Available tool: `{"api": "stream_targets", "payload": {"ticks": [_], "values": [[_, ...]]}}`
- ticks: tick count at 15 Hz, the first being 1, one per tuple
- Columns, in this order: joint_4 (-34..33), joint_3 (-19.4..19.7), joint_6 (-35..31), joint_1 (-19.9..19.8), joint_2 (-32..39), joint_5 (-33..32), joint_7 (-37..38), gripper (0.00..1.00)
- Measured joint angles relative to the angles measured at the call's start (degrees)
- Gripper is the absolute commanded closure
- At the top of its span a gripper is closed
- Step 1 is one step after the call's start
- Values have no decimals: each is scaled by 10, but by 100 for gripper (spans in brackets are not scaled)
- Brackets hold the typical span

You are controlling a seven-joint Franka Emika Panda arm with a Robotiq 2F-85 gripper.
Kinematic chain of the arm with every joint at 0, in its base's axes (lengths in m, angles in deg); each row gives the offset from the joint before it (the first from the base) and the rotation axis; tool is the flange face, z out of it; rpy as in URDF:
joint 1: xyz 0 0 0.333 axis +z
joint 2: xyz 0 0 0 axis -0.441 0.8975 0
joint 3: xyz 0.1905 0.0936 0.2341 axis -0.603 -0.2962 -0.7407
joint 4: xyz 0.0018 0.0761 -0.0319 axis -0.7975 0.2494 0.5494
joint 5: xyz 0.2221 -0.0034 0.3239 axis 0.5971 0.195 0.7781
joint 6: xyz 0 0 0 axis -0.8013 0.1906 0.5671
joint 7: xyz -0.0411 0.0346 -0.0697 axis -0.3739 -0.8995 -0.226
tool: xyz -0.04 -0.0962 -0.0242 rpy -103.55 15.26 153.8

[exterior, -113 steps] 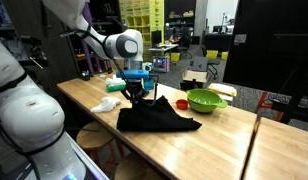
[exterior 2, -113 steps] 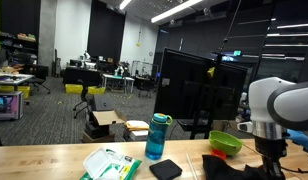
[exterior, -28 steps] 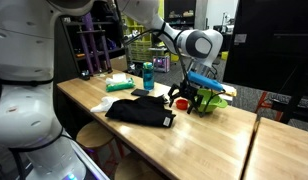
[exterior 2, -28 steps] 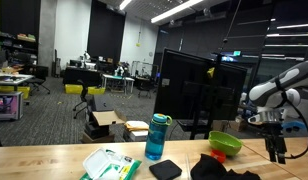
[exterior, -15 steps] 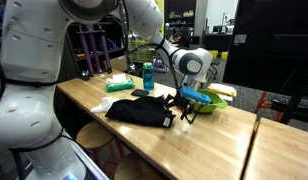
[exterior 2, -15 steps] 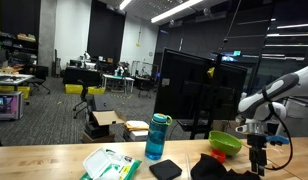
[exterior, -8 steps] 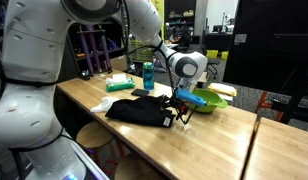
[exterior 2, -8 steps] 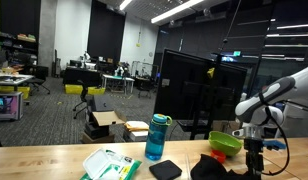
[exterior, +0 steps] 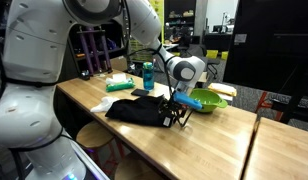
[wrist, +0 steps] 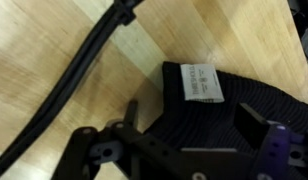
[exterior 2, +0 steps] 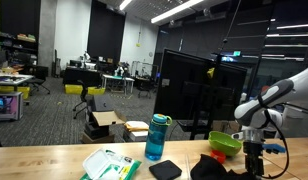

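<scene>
Black cloth [exterior: 139,110] lies folded flat on the wooden surface [exterior: 209,140] near the green bowl [exterior: 206,99], and you hold the jaws wide apart right above its corner with the white label [wrist: 202,83], roomy enough to straddle that thick fold.

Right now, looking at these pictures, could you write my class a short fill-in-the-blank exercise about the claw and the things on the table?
The claw, at the edge of the black cloth, has its jaws ____.
The bowl beside the cloth is ____ in colour.
The tag on the cloth is ____ in colour.
Missing words: open, green, white.
</scene>
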Motion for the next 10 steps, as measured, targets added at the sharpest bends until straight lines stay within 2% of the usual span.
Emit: {"api": "stream_targets", "payload": {"ticks": [2,8,9,10], "values": [[-1,0,-6,0,-1,0,-3,44],[2,-6,-10,0,-2,0,-23,95],[4,-8,-10,0,-2,0,-25,99],[7,-10,-10,1,-2,0,-28,100]]}}
